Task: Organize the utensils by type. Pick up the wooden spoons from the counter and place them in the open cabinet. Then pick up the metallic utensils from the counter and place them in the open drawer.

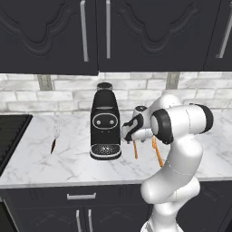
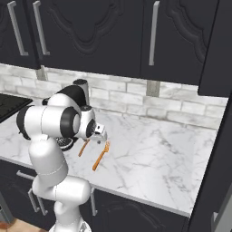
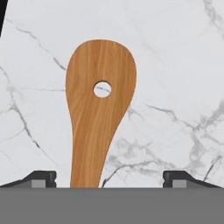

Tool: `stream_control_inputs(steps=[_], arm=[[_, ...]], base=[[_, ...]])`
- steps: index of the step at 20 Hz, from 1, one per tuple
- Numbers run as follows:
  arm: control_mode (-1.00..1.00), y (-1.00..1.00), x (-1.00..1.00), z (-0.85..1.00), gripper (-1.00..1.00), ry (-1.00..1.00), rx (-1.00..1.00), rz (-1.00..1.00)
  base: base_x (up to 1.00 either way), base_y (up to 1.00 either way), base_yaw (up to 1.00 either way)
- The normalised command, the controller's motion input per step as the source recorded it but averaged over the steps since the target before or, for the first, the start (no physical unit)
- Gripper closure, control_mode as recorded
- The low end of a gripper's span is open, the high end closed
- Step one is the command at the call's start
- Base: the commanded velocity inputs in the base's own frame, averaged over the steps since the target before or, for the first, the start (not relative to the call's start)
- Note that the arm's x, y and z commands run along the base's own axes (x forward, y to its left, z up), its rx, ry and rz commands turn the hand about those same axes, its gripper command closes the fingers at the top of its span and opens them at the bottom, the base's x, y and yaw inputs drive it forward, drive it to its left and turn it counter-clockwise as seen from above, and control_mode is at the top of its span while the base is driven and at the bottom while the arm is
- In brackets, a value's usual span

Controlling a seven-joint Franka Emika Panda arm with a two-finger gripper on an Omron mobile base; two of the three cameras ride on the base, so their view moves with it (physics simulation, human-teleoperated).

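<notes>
A tan wooden spoon (image 3: 98, 105) with a small hole in its broad bowl lies flat on the white marble counter (image 3: 175, 65). My gripper (image 3: 109, 179) hangs open just above its handle, one dark fingertip (image 3: 41, 178) on each side and neither touching it. From the base views the gripper (image 2: 100, 136) points down over the spoon's handle (image 2: 83, 147) (image 1: 135, 148). A slim orange fork (image 2: 101, 155) (image 1: 157, 152) lies just right of the spoon. A small silver fork with a dark handle (image 1: 54, 139) lies left of the coffee machine. The open cabinet and the open drawer are out of view.
A black coffee machine (image 1: 105, 122) stands on the counter right beside the gripper, to its left. A dark cooktop (image 1: 10, 136) sits at the counter's left end. Shut dark wall cabinets (image 1: 108, 31) hang overhead. A tall dark panel (image 2: 217, 136) rises at the right edge.
</notes>
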Motion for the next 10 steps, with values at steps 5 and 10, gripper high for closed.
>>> stream_control_inputs(steps=[5,10], arm=[[-1.0,-0.18,-0.06,-0.32,1.0,0.0,0.0,0.0],[-1.0,-0.23,-0.1,-0.19,1.0,0.0,0.0,0.0]], base=[[0.0,0.0,0.0],[0.0,0.0,0.0]])
